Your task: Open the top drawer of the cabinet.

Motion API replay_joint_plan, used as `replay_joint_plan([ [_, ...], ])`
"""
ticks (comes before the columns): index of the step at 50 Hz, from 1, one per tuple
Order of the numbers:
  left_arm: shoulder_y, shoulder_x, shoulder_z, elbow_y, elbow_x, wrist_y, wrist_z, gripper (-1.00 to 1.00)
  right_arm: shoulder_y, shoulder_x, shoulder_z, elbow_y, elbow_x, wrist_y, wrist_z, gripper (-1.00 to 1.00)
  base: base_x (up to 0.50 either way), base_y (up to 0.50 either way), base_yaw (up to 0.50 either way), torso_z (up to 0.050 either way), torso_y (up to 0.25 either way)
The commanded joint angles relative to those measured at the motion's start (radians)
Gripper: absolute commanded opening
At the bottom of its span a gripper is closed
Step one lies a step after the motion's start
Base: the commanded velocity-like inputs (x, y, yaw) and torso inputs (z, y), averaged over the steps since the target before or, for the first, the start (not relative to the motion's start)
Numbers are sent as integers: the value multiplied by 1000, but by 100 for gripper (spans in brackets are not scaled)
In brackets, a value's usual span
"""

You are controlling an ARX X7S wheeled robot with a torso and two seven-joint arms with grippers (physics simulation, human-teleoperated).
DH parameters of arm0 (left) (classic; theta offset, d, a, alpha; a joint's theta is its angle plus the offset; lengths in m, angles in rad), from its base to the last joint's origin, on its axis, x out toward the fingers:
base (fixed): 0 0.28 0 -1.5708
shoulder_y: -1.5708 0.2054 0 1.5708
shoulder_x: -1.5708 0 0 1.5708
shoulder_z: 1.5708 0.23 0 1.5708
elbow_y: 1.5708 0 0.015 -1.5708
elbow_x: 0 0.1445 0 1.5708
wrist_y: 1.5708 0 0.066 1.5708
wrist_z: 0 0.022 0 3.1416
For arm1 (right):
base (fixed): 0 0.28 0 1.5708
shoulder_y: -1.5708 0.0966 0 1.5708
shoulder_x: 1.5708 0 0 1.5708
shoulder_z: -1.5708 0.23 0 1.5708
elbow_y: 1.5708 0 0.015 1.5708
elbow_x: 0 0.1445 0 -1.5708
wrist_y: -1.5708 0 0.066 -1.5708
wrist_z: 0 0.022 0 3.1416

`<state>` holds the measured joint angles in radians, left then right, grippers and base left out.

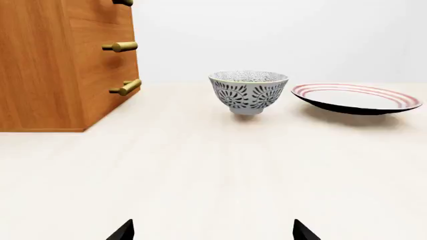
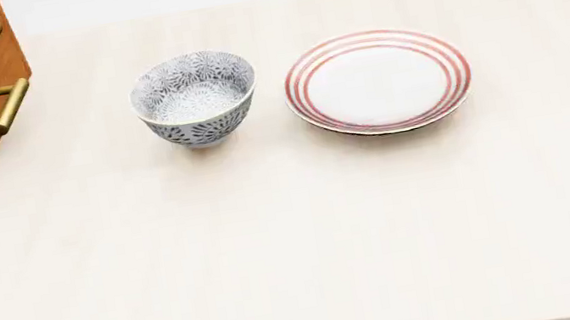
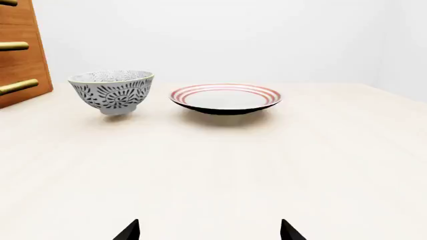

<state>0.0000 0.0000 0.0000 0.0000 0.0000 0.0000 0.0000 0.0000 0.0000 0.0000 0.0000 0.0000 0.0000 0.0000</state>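
At the table's far left edge, the boxy orange-brown wood-grain cabinet [image 1: 47,65] is standing with its brass bar handles facing the patterned grey-and-white ceramic bowl [image 2: 195,97] and the red-ringed white plate [image 2: 378,81]. Only the handle [image 1: 123,2] of the top drawer is showing, at the left wrist view's upper edge; the drawer front is cut off. The left gripper [image 1: 213,231] and right gripper [image 3: 209,230] are waiting low and well apart from the cabinet, fingertips spread, gripping nothing, probably staged for approach
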Motion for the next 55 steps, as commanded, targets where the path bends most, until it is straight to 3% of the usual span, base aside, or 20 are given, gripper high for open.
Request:
replay_joint_plan([
  [1, -1, -16, 18, 1, -14, -4, -19, 100, -1, 16, -20, -3, 17, 2, 18, 100, 0, 0, 0, 0, 0],
  [25, -4, -68, 83, -1, -51, -9, -90, 100, 4, 68, -79, 3, 69, 6, 81, 100, 0, 0, 0, 0, 0],
  [26, -1, -10, 16, -1, 8, -10, -22, 100, 1, 10, -11, 3, 10, 9, 13, 100, 0, 0, 0, 0, 0],
  [48, -4, -67, 95, 4, -14, -21, -93, 100, 1, 63, -74, -6, 65, 20, 80, 100, 0, 0, 0, 0, 0],
  [55, -5, -77, 105, 3, -20, -17, -104, 100, 2, 72, -84, -2, 77, 9, 89, 100, 0, 0, 0, 48, 0],
])
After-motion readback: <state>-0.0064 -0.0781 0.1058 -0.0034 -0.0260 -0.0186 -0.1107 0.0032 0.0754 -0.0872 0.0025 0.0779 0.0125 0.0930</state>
